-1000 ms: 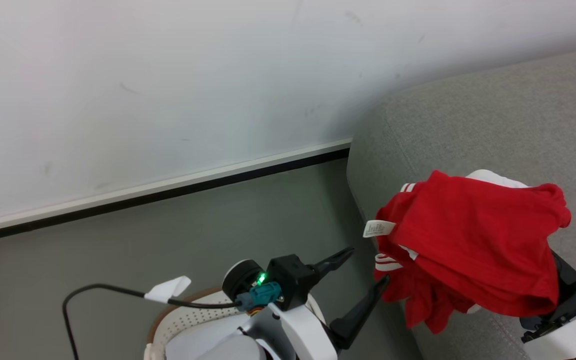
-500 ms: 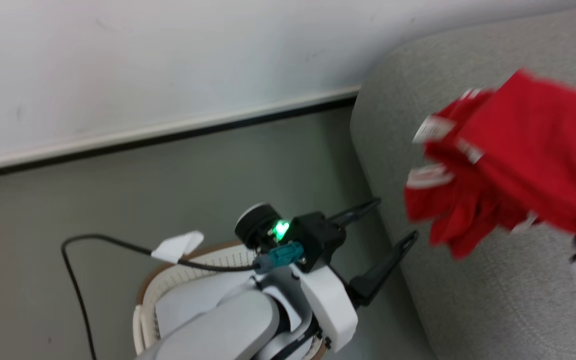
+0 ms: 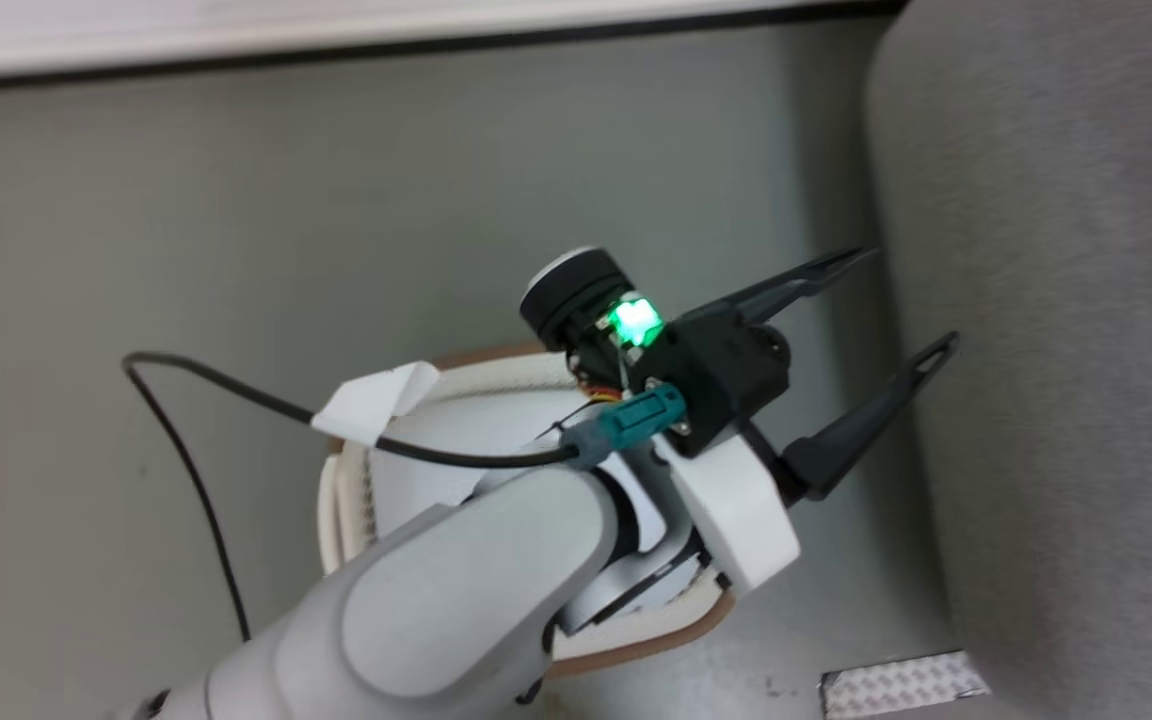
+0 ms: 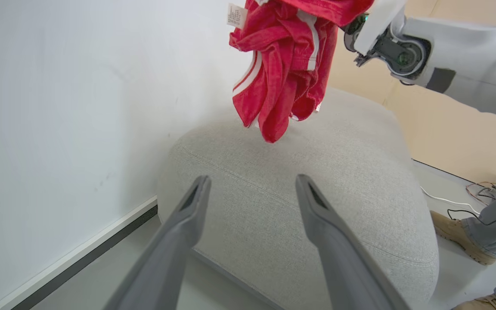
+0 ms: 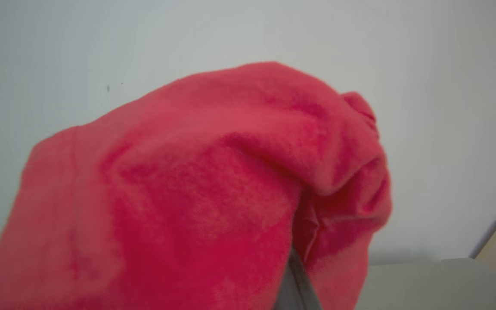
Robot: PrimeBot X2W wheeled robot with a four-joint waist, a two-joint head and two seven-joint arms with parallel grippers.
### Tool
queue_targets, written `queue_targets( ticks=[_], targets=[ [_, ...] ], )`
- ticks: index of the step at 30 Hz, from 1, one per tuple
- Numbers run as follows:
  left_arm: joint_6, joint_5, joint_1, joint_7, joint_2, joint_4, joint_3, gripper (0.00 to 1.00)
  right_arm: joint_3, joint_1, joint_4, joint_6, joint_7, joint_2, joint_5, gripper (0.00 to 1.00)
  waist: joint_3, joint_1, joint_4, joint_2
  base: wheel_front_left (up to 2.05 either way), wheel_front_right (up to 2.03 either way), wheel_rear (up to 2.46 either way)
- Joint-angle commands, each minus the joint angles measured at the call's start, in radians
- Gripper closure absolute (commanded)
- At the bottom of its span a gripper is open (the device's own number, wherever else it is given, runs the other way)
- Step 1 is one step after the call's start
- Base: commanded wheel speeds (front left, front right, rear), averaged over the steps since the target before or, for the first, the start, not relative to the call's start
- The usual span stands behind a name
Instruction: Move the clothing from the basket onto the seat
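Note:
The clothing [image 4: 282, 64], a red jersey with white stripes, hangs bunched in the air above the seat [image 4: 295, 202], a light grey sofa. It dangles from my right gripper, whose wrist [image 4: 385, 38] shows at the top right. In the right wrist view the clothing [image 5: 196, 193] drapes over the lens and one dark finger [image 5: 297, 284] pokes out under it. My left gripper [image 3: 911, 298] is open with nothing in it, between the basket [image 3: 636, 645] and the seat [image 3: 1056, 300]. Its fingers point at the seat's front, below the jersey, around the left gripper's gap [image 4: 252, 178].
The cream basket with its brown rim sits on the grey floor under my left forearm. A black cable [image 3: 196, 470] with a white tag loops beside it. A metal tread plate [image 3: 901, 682] lies near the sofa's base. A person's shoes [image 4: 459, 234] stand beyond the sofa.
The head view has tilted down toward the floor and basket. Before that, my right arm lifted the jersey up and to the right. The left gripper has stayed open.

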Motion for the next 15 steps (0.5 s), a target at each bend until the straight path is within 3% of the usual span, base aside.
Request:
queue_targets(
  ticks=[1, 7, 15],
  targets=[
    [0.0, 0.014, -0.022, -0.01, -0.005, 0.002, 0.004, 0.0, -0.026, -0.041, 0.029, -0.002, 0.005, -0.023, -0.015, 1.0, 0.075, -0.0003, 0.072, -0.0001, 0.0, 0.0, 0.0],
    [-0.003, 0.026, -0.044, -0.022, -0.025, 0.012, -0.011, 0.0, -0.146, -0.167, 0.22, -0.002, 0.015, -0.07, -0.068, 1.0, 0.144, -0.0003, 0.126, -0.0001, 0.0, 0.0, 0.0],
    [-0.005, 0.033, -0.05, -0.038, -0.022, 0.029, -0.018, 0.0, -0.307, -0.159, 0.512, -0.002, -0.026, 0.015, -0.193, 1.0, 0.179, -0.0003, 0.141, -0.0001, 0.0, 0.0, 0.0]
  ],
)
